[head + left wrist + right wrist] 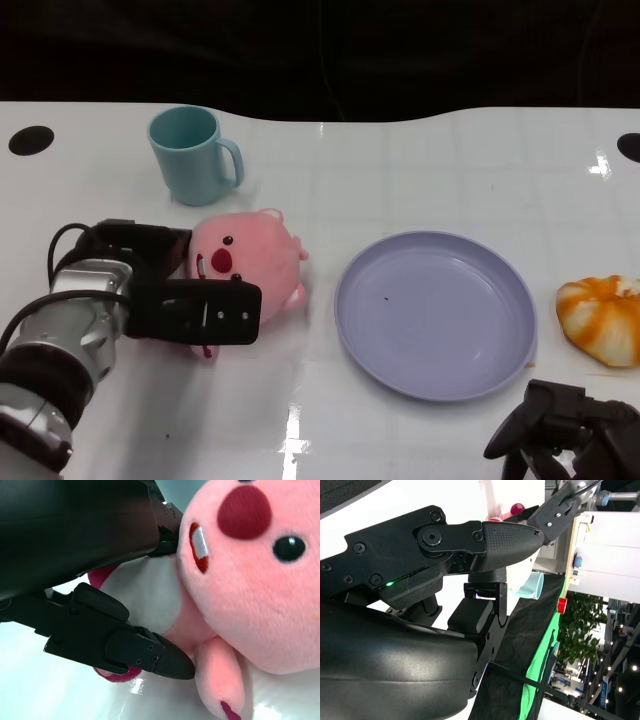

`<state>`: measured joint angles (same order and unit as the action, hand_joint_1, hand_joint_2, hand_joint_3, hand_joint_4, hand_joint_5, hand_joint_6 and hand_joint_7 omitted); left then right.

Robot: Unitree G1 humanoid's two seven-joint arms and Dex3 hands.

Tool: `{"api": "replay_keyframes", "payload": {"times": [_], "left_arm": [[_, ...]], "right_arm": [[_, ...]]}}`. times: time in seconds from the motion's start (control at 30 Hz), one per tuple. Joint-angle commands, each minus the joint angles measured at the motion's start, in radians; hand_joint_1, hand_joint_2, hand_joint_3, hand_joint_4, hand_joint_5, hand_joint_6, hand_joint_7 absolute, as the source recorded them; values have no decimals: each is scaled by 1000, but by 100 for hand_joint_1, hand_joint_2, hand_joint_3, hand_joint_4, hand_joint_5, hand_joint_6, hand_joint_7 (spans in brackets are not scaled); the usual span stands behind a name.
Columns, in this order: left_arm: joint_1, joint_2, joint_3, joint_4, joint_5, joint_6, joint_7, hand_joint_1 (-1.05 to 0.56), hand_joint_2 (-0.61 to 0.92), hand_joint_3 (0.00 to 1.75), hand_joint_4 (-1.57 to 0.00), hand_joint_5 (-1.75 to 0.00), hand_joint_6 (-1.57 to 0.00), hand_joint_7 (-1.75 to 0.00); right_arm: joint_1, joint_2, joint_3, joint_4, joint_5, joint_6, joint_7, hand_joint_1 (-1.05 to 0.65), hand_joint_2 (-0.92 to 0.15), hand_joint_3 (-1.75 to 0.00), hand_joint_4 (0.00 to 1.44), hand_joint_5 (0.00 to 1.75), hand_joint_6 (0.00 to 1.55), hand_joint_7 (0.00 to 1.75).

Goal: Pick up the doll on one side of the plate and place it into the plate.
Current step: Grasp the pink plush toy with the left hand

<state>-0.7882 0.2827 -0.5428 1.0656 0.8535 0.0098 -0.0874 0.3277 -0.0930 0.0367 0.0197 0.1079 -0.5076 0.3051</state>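
Note:
The pink plush doll (250, 265) lies on the white table just left of the lilac plate (440, 325). My left hand (170, 290) is around the doll, with fingers behind it and a broad black finger across its front. Close up in the left wrist view, the black fingers (150, 655) are spread open around the doll's (250, 580) body. The doll rests on the table. My right hand (565, 430) sits at the table's near edge, right of the plate, holding nothing, and its fingers (505, 535) are together.
A teal mug (190, 155) stands behind the doll, toward the far left. An orange and white striped soft toy (603, 318) lies right of the plate. Black holes mark the far table corners.

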Motion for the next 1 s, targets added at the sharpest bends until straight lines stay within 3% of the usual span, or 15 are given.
{"api": "replay_keyframes", "payload": {"times": [0.03, 0.23, 0.27, 0.33, 0.37, 0.43, 0.47, 0.53, 0.57, 0.63, 0.7, 0.73, 0.77, 0.8, 1.0], "left_arm": [[9, -28, -33, 90, -10, -34, 9, -69, 92, 3, -22, -10, -32, -2], [17, -47, -3, 168, -85, -103, 58, -48, 92, 8, -50, -9, -54, -4], [23, -47, 4, 176, -99, -119, 77, -40, 92, 8, -68, -17, -67, -8], [31, -50, 7, 188, -111, -140, 117, -36, 92, 8, -77, -21, -74, -10], [34, -52, 1, 191, -109, -146, 140, -33, 92, 5, -91, -36, -95, -13], [36, -54, -16, 196, -102, -154, 177, -31, 92, 1, -87, -67, -113, -8], [35, -54, -24, 199, -98, -156, 188, -29, 90, 1, -74, -118, -119, -22], [35, -54, -40, 202, -90, -158, 213, -27, 89, 0, -63, -155, -97, -80], [36, -53, -45, 204, -90, -156, 225, -26, 91, 15, -64, -148, -84, -81], [37, -54, -53, 205, -91, -151, 243, -25, 92, 25, -68, -131, -85, -64], [46, -52, -54, 204, -97, -159, 289, -24, 92, 30, -69, -144, -87, -53], [53, -50, -50, 202, -103, -170, 319, -23, 92, 30, -69, -159, -82, -84], [57, -48, -47, 201, -107, -177, 339, -22, 92, 29, -71, -168, -70, -128], [63, -48, -42, 200, -114, -180, 359, -22, 92, 29, -72, -171, -65, -144], [104, -28, -3, 169, -144, -247, 523, -19, 84, 41, -87, -175, -63, -173]], "right_arm": [[10, -12, -8, -17, 12, 3, 1, -96, -92, -44, 92, 145, 89, 113], [15, -11, -7, -22, 14, 9, 1, -95, -92, -44, 91, 144, 89, 112], [15, -11, -7, -23, 15, 10, 1, -95, -92, -44, 91, 144, 89, 112], [15, -11, -7, -25, 15, 15, 1, -95, -92, -44, 91, 144, 89, 112], [15, -12, -7, -26, 13, 16, 0, -95, -92, -44, 91, 144, 89, 112], [14, -12, -8, -26, 10, 16, -1, -95, -92, -44, 91, 144, 89, 112], [14, -12, -8, -25, 9, 15, 0, -95, -92, -45, 91, 144, 88, 112], [13, -12, -9, -23, 11, 14, 1, -95, -92, -45, 90, 144, 88, 112], [12, -12, -9, -21, 12, 12, 2, -94, -92, -45, 90, 144, 88, 112], [12, -12, -9, -22, 19, 18, 5, -94, -92, -44, 90, 144, 88, 112], [11, -12, -9, -22, 18, 18, 4, -94, -92, -44, 90, 144, 88, 112], [9, -12, -9, -18, 18, 11, 6, -94, -92, -44, 90, 144, 88, 111], [8, -12, -9, -15, 17, 6, 7, -93, -92, -45, 90, 144, 87, 111], [5, -13, -10, -12, 14, 1, 7, -93, -92, -45, 89, 144, 87, 111], [2, -14, -14, -16, 13, 18, 4, -94, -92, -46, 90, 145, 87, 112]]}}
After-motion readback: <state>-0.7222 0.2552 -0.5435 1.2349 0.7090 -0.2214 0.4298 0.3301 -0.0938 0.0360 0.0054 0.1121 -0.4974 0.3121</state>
